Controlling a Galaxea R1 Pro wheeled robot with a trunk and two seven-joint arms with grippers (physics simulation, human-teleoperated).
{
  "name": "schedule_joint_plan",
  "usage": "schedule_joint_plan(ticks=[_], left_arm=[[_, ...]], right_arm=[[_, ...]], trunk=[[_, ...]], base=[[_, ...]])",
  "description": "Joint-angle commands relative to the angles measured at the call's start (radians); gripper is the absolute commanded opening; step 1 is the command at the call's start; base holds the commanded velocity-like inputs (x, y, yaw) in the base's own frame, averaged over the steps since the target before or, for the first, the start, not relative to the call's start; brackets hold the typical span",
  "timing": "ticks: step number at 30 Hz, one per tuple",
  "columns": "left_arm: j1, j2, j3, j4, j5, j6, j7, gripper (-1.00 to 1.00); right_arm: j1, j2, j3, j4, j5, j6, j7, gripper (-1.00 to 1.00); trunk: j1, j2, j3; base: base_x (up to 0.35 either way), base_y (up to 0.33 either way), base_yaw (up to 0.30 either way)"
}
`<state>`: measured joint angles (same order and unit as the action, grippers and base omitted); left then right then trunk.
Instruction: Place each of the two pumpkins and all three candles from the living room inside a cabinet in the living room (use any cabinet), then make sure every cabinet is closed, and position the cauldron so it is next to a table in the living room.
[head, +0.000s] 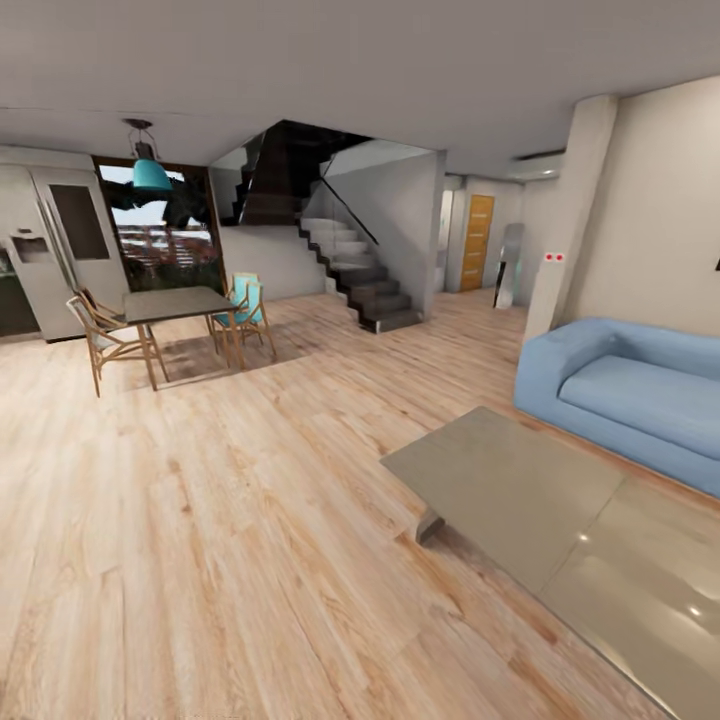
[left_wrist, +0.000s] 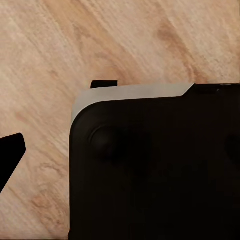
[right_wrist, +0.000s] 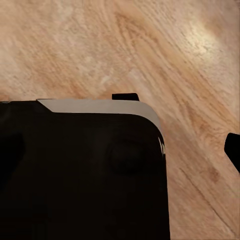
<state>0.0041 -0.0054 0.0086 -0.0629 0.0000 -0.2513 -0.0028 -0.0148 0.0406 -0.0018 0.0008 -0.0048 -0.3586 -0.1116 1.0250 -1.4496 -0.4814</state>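
The low rectangular table (head: 510, 480) with a glossy grey top and an angled grey leg (head: 430, 525) stands at the lower right of the head view, on the wood floor. In the left wrist view my left gripper (left_wrist: 120, 155) hangs over my own black base (left_wrist: 150, 190). One dark fingertip (left_wrist: 11, 150) shows at the frame's edge, wide apart and holding nothing. In the right wrist view my right gripper (right_wrist: 120, 150) hangs the same way over the base (right_wrist: 75, 180), with one fingertip (right_wrist: 233, 147) at the edge and nothing held.
A blue sofa (head: 630, 390) sits behind the table at right. A dining table (head: 178, 303) with wooden chairs stands at far left, near a fridge (head: 50, 250). A dark staircase (head: 360, 270) and a white column (head: 570, 220) lie beyond. Wood floor (head: 220, 520) stretches ahead.
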Motion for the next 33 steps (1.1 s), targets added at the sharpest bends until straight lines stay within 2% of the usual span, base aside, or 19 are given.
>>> schedule_joint_plan(ticks=[1,16,20,33], left_arm=[[0.000,0.000,0.001,-0.001,0.000,-0.002,0.000,1.00],[0.000,-0.001,0.001,-0.003,0.000,-0.002,0.000,1.00],[0.000,-0.001,0.001,-0.003,0.000,-0.002,0.000,1.00],[0.000,-0.001,-0.001,-0.003,-0.001,-0.002,0.000,1.00]], right_arm=[[-0.001,0.000,0.000,0.001,-0.001,-0.003,-0.004,1.00],[-0.001,0.003,0.000,0.001,0.000,-0.006,0.002,1.00],[-0.001,0.012,0.000,0.001,0.000,-0.007,0.003,1.00],[-0.001,0.013,-0.001,0.001,0.000,-0.008,0.001,1.00]], trunk=[[0.000,0.000,-0.001],[0.000,0.000,-0.001],[0.000,0.000,-0.001],[0.000,0.000,-0.001]], base=[[0.000,0.000,0.279],[0.000,0.000,0.267],[0.000,0.000,0.154],[0.000,0.000,0.166]])
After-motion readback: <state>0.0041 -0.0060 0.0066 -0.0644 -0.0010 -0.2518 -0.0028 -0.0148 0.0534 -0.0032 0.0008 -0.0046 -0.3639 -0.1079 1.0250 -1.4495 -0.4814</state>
